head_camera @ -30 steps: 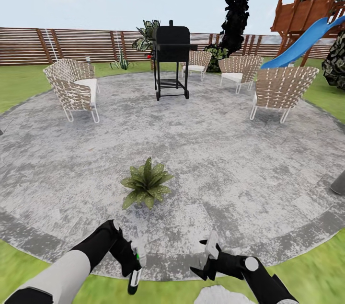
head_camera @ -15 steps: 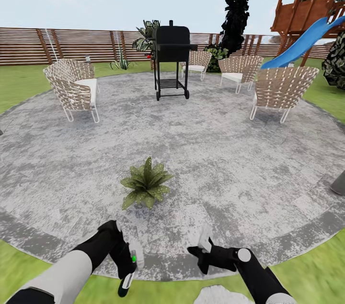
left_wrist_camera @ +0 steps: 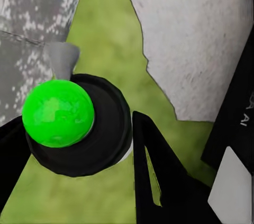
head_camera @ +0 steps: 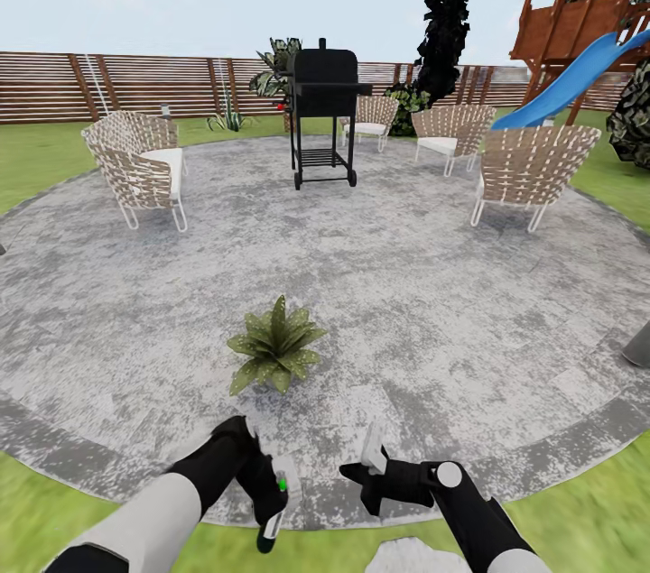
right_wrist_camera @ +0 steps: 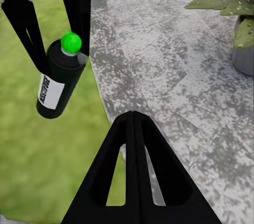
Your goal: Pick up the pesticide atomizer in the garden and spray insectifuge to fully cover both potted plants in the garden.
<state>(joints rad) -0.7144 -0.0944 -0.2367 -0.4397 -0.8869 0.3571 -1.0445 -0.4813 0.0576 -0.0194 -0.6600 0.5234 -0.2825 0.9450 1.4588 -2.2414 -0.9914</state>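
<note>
Left hand now nearer centre, gripping pesticide atomizer tip-up.

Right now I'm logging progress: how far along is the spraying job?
Pickup looks done: the left gripper holds the pesticide atomizer, green tip up. In hand: it hangs over the patio edge, short of the potted plant. Left: no spray shows, and a second plant isn't in sight.

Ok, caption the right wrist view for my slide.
Left gripper holding the green-tipped pesticide atomizer over the lawn beside the patio, potted plant nearby.
</note>
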